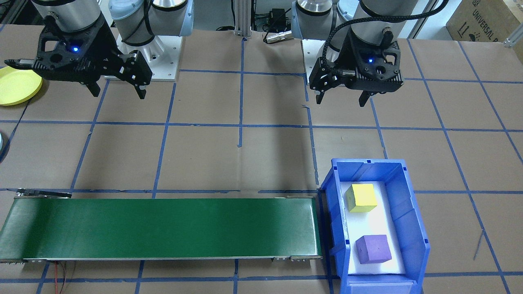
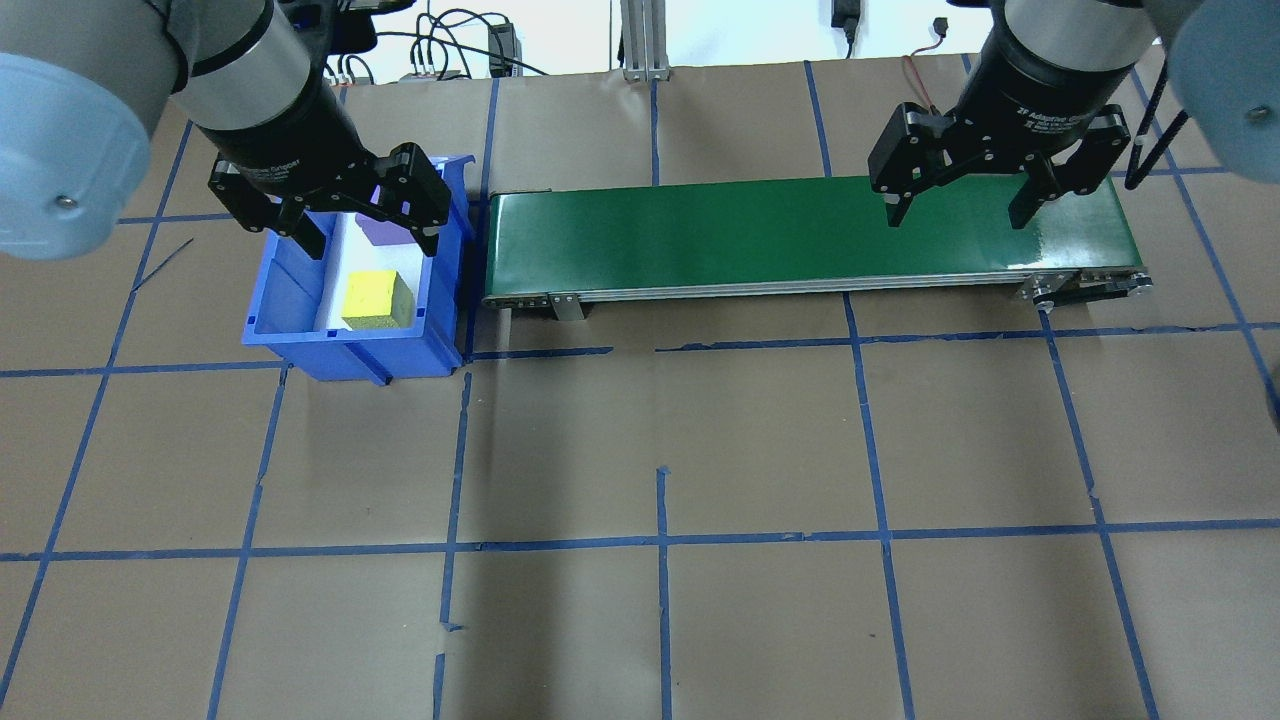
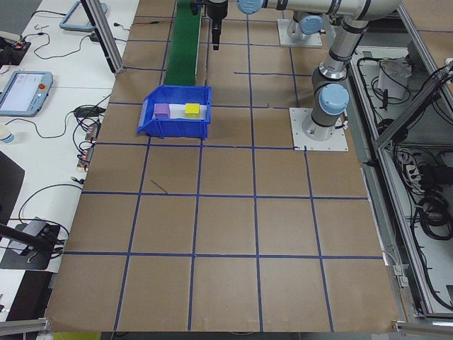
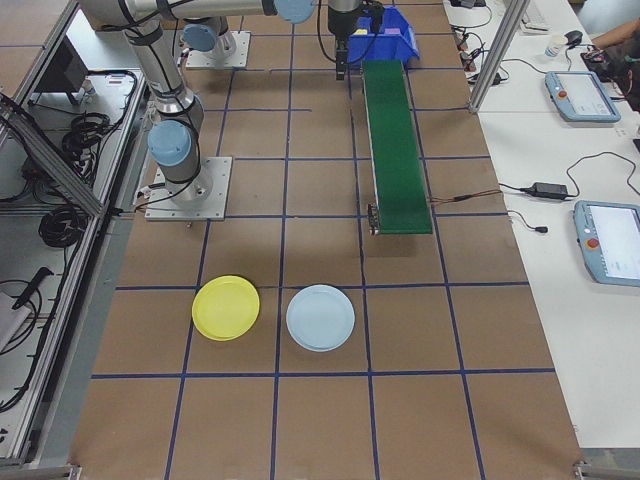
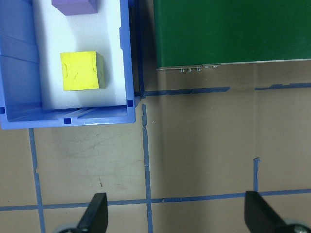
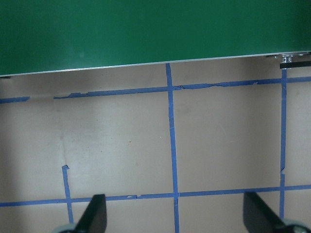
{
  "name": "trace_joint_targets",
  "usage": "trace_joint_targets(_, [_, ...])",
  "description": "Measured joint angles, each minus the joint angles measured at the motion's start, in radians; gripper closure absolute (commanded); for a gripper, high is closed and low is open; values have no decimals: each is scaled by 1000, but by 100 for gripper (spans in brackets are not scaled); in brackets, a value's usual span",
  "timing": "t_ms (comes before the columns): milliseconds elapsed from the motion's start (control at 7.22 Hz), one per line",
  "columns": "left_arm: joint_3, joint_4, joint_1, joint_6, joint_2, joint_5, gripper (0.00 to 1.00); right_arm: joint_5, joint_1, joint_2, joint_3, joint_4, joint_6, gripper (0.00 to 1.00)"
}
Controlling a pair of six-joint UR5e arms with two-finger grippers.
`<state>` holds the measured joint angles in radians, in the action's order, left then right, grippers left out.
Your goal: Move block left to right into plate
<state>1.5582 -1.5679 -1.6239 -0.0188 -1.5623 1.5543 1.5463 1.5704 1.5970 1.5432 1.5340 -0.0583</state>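
Two foam cubes sit on the white liner of the blue bin (image 1: 412,212), a yellow cube (image 1: 361,198) toward the robot and a purple cube (image 1: 373,249) farther from it, apart from one another and neither one gripped; the task does not say which is meant, though the yellow one lies nearer the left gripper (image 1: 342,98); the bin stands just beside one end of the green conveyor belt (image 1: 163,228), which runs across the table toward the robot's right; the left gripper hangs over bare paper short of the bin with its jaws spread wide and nothing between them, and the right gripper (image 1: 118,90) hangs near the other end of the belt, likewise spread and empty; the yellow plate (image 4: 226,307) lies well apart on the robot's right, beside a pale blue plate (image 4: 320,317); the task looks not yet begun; the likely troubles from here are a finger striking the bin's wall on the way down, since the yellow cube sits close to one side wall, or soft foam squeezing and slipping if caught off-centre; a cube set askew on the belt could roll off its edge; and at the far end the two plates are near enough that a loose aim could land the cube in the blue one.
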Motion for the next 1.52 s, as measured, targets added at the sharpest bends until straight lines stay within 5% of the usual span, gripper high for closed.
trace_joint_targets(831, [-10,2,15,-1,-9,4,0,0,0,0,0,0,0,0])
trace_joint_targets(1523, [-78,250,115,79,-238,5,0,0,0,0,1,0,0,0])
